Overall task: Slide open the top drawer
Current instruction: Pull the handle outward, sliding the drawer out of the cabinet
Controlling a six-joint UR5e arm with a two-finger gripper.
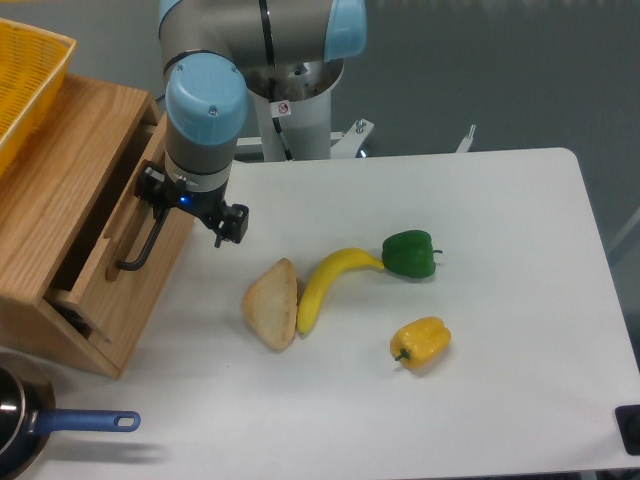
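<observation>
The top drawer [128,295] is a light oak box in the wooden cabinet [55,190] at the left. It stands partly pulled out, with a dark gap behind its front panel. Its black bar handle [140,250] runs diagonally down the front. My gripper [178,208] hangs under the blue wrist at the handle's upper end and is wide open. The black fingers show below the wrist.
A yellow basket [25,85] sits on top of the cabinet. A bread piece [272,303], a banana [325,285], a green pepper [409,253] and a yellow pepper [421,341] lie mid-table. A pan with a blue handle [90,422] is at the front left.
</observation>
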